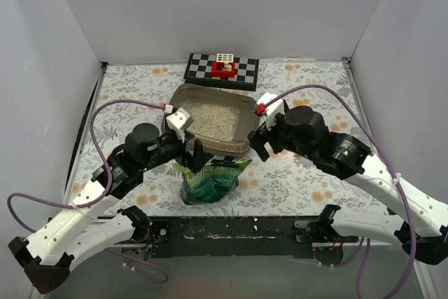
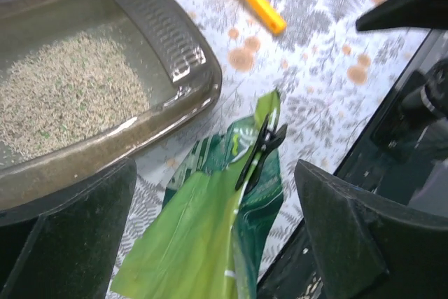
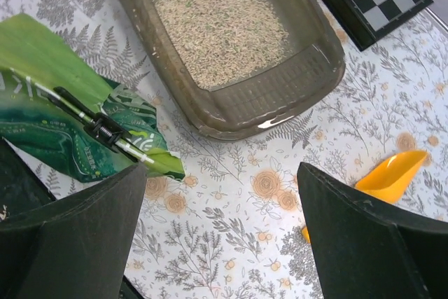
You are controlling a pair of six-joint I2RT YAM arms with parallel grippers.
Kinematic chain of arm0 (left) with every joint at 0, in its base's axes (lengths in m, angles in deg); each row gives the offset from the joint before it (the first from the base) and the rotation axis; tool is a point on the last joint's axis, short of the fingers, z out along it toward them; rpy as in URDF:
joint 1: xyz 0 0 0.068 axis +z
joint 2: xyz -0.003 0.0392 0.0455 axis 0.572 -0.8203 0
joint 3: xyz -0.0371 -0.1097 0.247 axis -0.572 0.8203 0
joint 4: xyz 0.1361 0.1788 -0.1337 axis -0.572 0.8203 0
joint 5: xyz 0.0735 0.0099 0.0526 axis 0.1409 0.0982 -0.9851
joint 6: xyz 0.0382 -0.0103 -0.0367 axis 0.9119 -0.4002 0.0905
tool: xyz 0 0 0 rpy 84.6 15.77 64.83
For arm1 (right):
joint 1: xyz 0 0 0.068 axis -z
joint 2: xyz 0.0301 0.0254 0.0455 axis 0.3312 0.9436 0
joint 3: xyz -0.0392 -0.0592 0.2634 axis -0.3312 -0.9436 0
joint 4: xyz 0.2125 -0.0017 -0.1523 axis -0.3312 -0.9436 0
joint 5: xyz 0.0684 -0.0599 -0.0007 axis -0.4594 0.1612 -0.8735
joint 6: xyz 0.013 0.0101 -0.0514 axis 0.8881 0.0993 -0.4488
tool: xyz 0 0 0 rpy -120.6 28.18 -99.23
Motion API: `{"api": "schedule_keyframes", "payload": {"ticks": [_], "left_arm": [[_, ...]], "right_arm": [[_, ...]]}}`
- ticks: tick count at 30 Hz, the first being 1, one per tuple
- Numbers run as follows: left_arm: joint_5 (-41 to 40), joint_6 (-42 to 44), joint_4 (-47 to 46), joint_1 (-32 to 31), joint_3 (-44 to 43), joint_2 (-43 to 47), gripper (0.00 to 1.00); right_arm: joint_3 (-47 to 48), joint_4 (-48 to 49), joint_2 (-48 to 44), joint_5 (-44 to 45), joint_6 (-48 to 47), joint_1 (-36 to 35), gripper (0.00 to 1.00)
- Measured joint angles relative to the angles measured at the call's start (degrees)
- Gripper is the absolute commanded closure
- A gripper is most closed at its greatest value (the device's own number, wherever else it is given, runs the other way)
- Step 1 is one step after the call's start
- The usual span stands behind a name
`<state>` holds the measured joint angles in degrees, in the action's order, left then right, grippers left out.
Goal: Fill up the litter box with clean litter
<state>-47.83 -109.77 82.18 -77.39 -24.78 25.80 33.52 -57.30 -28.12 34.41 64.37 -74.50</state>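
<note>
Both claws gape wide with nothing in them: the left gripper hangs over the top of the green bag, and the right gripper is just beside the litter box. That box sits mid-table, its long axis seemingly running across the table, ribbed end toward the right arm. Clean litter covers much of its floor. Pale lettering on the bag is too creased to read. A black clip pinches the bag. The yellow scoop is partly cut off by a finger in the right wrist view.
</note>
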Motion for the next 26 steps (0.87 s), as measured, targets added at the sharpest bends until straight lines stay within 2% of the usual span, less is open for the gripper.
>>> {"api": "schedule_keyframes", "payload": {"ticks": [6, 12, 18, 26], "left_arm": [[-2.89, -0.5, 0.07, 0.0, -8.48, -2.25, 0.02], [-10.8, -3.39, 0.24, 0.0, -13.73, -5.31, 0.02], [-15.08, -4.9, 2.21, 0.0, -20.17, -11.3, 0.02], [-16.7, -5.92, 3.48, 0.0, -21.16, -13.73, 0.02]], "right_arm": [[1.55, -1.75, -1.16, 7.98, 9.35, 0.0, 0.04], [2.05, -2.08, -1.44, 18.14, 18.14, 0.02, 0.03], [1.88, -1.55, -4.96, 20.5, 22.03, 0.0, 0.02], [1.53, 1.36, -6.82, 20.85, 20.0, 0.0, 0.02]]}}
